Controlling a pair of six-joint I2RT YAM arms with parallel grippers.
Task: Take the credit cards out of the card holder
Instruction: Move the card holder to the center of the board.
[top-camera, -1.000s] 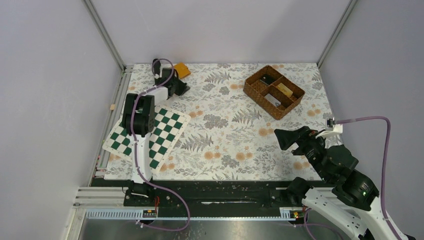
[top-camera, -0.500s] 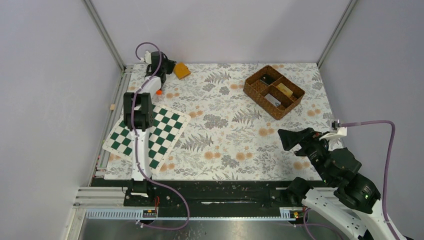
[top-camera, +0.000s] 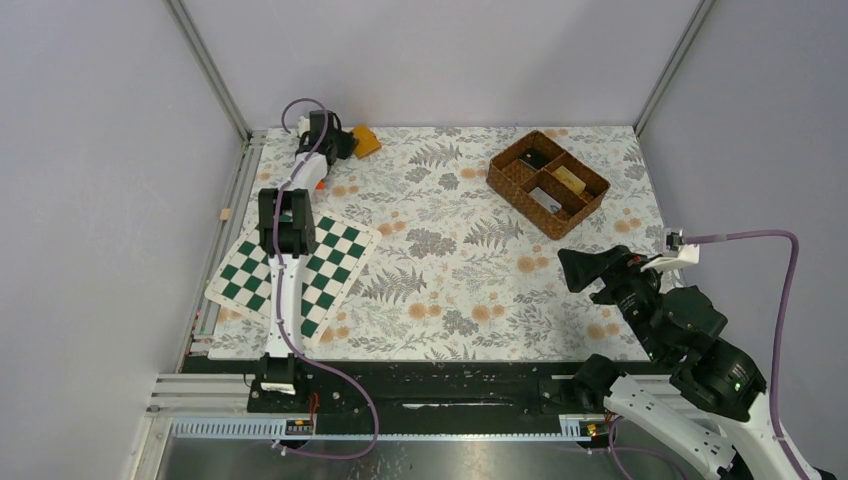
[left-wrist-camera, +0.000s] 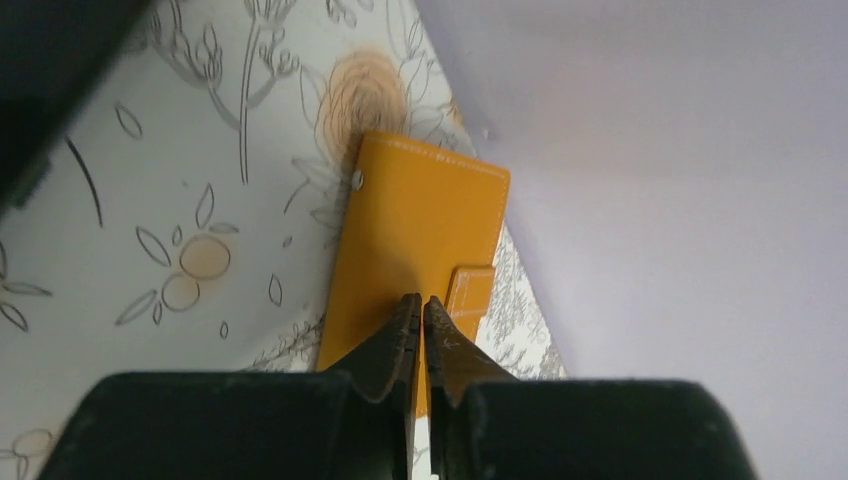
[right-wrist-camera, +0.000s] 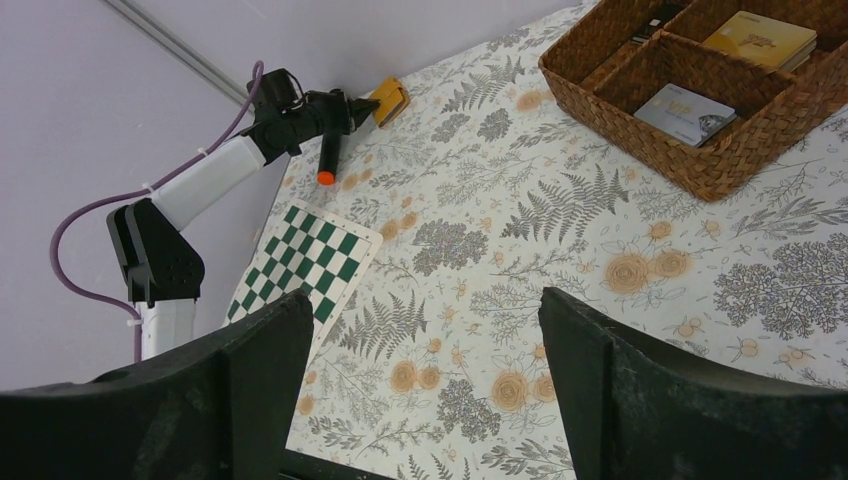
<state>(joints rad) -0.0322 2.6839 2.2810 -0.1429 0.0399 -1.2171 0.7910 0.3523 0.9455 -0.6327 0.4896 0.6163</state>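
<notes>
Your left gripper (left-wrist-camera: 420, 302) has its two fingers pressed together with nothing between them. The tips sit over the small orange-tan leather-like folding card holder (left-wrist-camera: 425, 225), just beside its snap tab (left-wrist-camera: 470, 292); you cannot tell whether they touch it. The holder lies folded shut and flat in the far left corner of the floral-covered counter (top-camera: 450, 260), close against the back wall. Your right gripper (right-wrist-camera: 422, 300) hangs spread wide and holds nothing, above the near right part of the counter. Toward the far right corner sits a brown wicker compartment basket (right-wrist-camera: 620, 128). A thick yellow booklet or box lies in one compartment and a pale grey-white booklet or box in the one next to it.
</notes>
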